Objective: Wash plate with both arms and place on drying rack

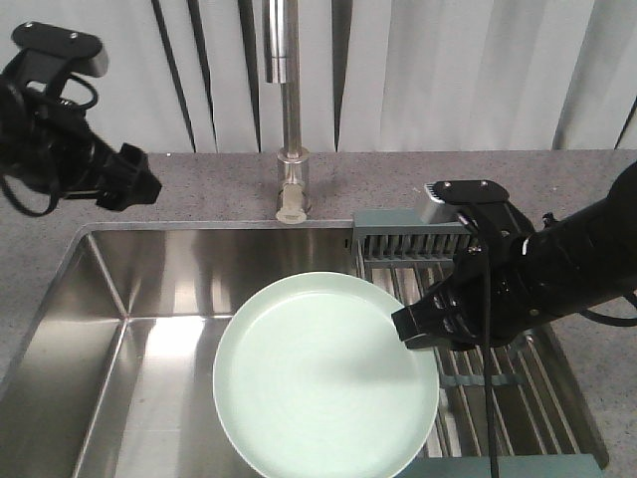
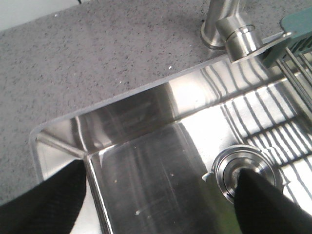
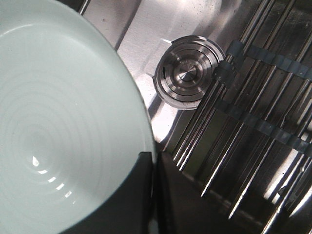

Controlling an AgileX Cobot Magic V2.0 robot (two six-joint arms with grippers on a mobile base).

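We saw the right gripper (image 1: 416,334) clamped on the plate (image 1: 318,398). In the right wrist view its two dark fingers (image 3: 139,195) stood close together at the gripper (image 3: 153,163), with the plate's (image 3: 63,122) rim pinched between them. The grip was on the plate's right edge. The plate faced up, pale green and glossy, and hung over the sink (image 1: 100,299), filling the basin's right half. Its right edge lay over the nearest bars of the rack (image 1: 418,244), which sat across the sink's right end. Under the plate's edge we could see the drain (image 3: 187,73), just beside the rack's bars (image 3: 253,97).

The left gripper (image 1: 139,184) hung in the air above the counter (image 1: 199,189), off the sink's far left corner and well apart from the plate. Its fingers (image 2: 44,204) were spread wide with nothing between them. Through that gap at the gripper (image 2: 161,170) we looked down on the sink's corner (image 2: 136,122) and the drain (image 2: 226,165). The tap (image 1: 289,100) stood behind the sink, between the two arms.
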